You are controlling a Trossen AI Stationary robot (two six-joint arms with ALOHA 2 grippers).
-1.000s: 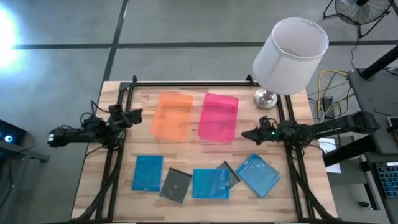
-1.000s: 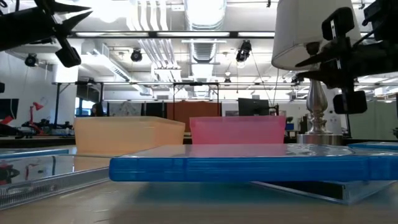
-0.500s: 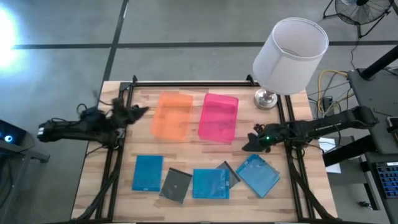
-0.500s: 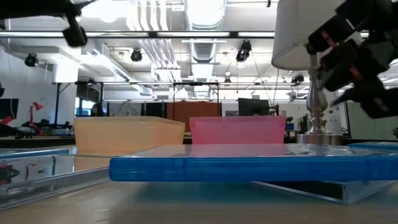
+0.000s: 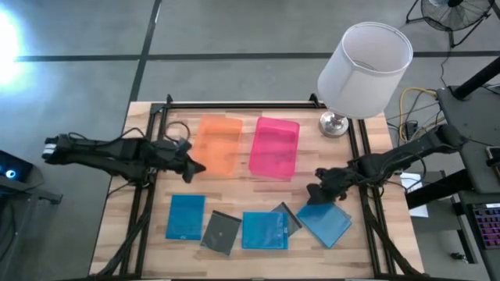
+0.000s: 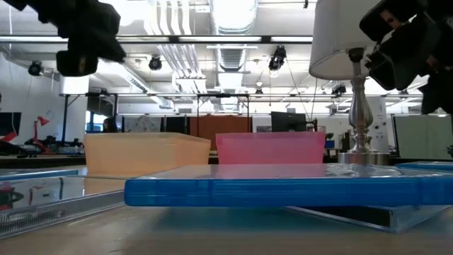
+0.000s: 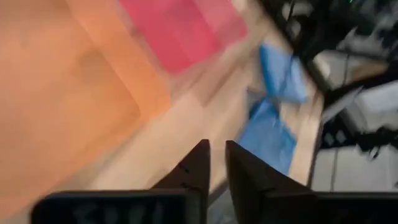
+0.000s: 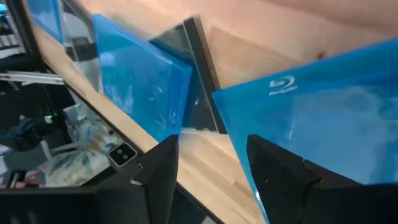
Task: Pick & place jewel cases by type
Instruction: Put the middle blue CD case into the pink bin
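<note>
Reaching in from both sides, the two arms are shown at the start of the sorting, with nothing yet lifted. The right gripper (image 5: 319, 192) has been brought down and forward from its place beside the pink tray (image 5: 274, 146) and now hangs over the far corner of the rightmost blue jewel case (image 5: 323, 219); its fingers (image 8: 163, 169) are parted, with that case and bare wood visible between them — nothing is held. The left gripper (image 5: 190, 166) has been carried from the table's left rail to the front corner of the orange tray (image 5: 217, 145); its fingers (image 7: 198, 167) stand only narrowly apart and empty.

All five jewel cases lie on the wooden table (image 5: 234, 187) in a row in front of the trays: a blue case (image 5: 186, 216) at the left, a dark case (image 5: 221, 232) beside it, a second blue case (image 5: 265, 230) at the middle, a second dark case (image 5: 291, 218) partly under its neighbours, and the tilted blue case at the right. Both trays appear empty, so the task is judged not yet begun in earnest — the first pick, probably of the rightmost blue case, is being set up.

Compared with a second ago, the right fingers have been opened wider and the left ones slightly; the cases, the trays and the lamp (image 5: 364, 60) are unchanged.
</note>
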